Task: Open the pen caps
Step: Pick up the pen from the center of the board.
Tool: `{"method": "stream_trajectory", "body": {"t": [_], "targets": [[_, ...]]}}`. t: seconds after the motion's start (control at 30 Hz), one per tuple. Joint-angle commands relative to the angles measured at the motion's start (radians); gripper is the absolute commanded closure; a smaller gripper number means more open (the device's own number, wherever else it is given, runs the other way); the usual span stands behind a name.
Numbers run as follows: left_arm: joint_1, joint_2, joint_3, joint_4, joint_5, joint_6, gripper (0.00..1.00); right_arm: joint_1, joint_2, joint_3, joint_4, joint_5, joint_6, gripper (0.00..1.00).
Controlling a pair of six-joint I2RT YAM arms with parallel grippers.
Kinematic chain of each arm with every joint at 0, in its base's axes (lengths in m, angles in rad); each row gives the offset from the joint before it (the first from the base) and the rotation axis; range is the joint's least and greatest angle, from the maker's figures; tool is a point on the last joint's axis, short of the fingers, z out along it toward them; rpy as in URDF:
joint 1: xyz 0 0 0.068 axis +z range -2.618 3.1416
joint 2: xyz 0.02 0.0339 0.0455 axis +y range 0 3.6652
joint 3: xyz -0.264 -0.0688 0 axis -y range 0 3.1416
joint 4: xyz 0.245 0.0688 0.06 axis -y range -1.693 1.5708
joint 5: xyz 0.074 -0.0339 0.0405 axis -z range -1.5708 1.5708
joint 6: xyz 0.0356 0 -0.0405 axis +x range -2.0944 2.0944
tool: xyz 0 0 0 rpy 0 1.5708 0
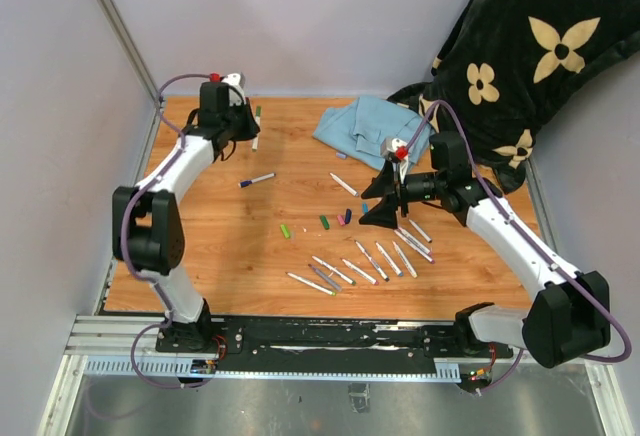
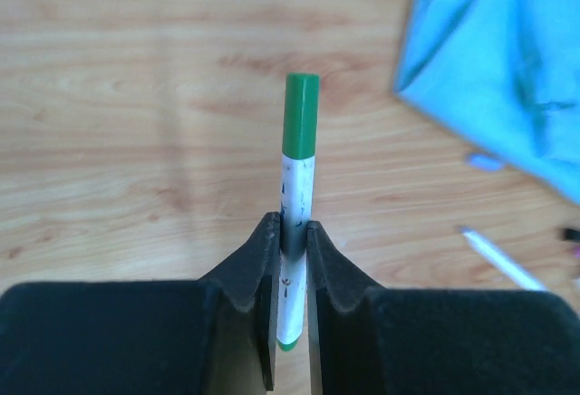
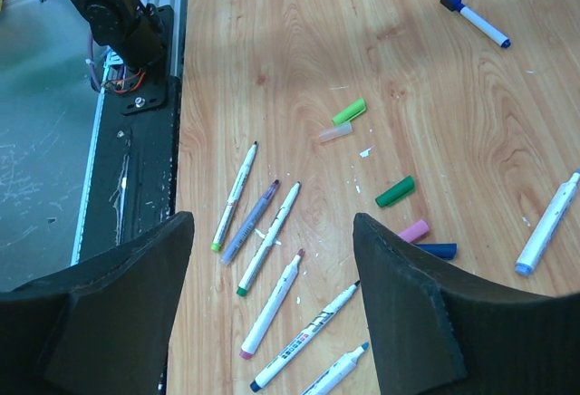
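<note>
A marker (image 2: 297, 182) with its green cap (image 2: 301, 114) on is clamped by the left gripper (image 2: 292, 232). The right gripper (image 3: 274, 232) is held wide open, empty.

Loose caps (image 3: 395, 192): five, mid-scene
Markers (image 3: 268, 238) in near row: about nine
Held marker (image 2: 297, 196): one, green-capped
Blue cloth (image 1: 365, 126): one, back, right of centre
Robot arms (image 1: 180, 166): two
</note>
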Motion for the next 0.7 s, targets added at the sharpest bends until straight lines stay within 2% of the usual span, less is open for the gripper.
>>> {"method": "stream_trajectory", "body": {"t": [0.0, 0.13, 0.23, 0.43, 0.67], "targets": [[0.003, -0.181, -0.225, 0.281, 0.171, -0.171, 1.00, -0.020, -0.016, -0.043, 0.129, -0.009, 0.130, 0.28], [-0.006, -0.351, -0.499, 0.557, 0.283, -0.345, 1.00, -0.019, -0.010, -0.103, 0.273, 0.046, 0.254, 0.28], [-0.055, -0.476, -0.662, 0.700, 0.299, -0.427, 1.00, -0.020, 0.008, -0.139, 0.367, 0.072, 0.335, 0.28], [-0.217, -0.673, -0.895, 0.876, 0.178, -0.531, 1.00, -0.020, 0.035, -0.188, 0.498, 0.085, 0.461, 0.28], [-0.391, -0.759, -1.090, 1.100, 0.019, -0.653, 1.00, -0.007, 0.069, -0.216, 0.580, 0.062, 0.523, 0.28]]}}
